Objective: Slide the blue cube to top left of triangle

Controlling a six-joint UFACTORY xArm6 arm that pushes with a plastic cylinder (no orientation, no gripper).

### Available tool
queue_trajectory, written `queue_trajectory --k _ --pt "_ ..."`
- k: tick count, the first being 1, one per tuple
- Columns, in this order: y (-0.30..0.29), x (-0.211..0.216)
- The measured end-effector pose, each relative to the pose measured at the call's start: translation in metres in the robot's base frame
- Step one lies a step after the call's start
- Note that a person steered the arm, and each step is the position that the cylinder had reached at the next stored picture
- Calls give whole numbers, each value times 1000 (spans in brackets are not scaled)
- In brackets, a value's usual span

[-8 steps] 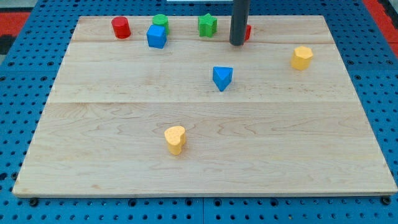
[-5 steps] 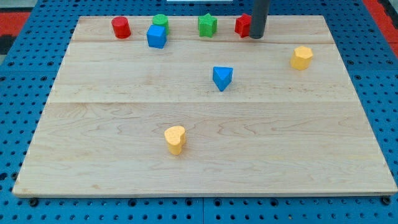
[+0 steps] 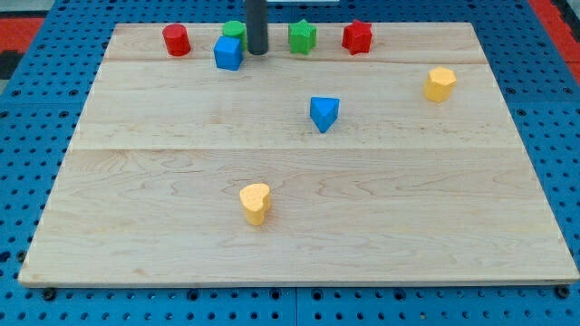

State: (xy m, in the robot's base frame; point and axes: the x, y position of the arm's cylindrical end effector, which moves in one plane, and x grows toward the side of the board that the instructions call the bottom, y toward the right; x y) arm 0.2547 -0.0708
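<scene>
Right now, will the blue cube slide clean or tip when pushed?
The small blue cube sits flat on the smooth wooden board, so it probably slides rather than tips. My tip is at its right edge; an off-centre push may spin it. The green block behind might snag.

Blocks on the wooden board [image 3: 299,235]: eight in all. Red, two: one cylinder [image 3: 176,40], one star-like block [image 3: 357,37]. Green, two: one round block [image 3: 234,30], partly hidden behind the blue cube and the rod, and one star-like block [image 3: 302,36]. Blue, two: one cube [image 3: 228,53], one triangle [image 3: 323,113]. Yellow, two: one heart-shaped block [image 3: 256,203], one block of unclear shape [image 3: 439,83]. Rods, one, dark, with one tip [image 3: 257,52].
</scene>
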Motion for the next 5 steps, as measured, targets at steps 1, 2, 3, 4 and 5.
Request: queue_trajectory --k 1,2,3,4,5 --pt "-54 36" --pt "-97 82" --pt "-170 84" --pt "-211 26" --pt "-160 10"
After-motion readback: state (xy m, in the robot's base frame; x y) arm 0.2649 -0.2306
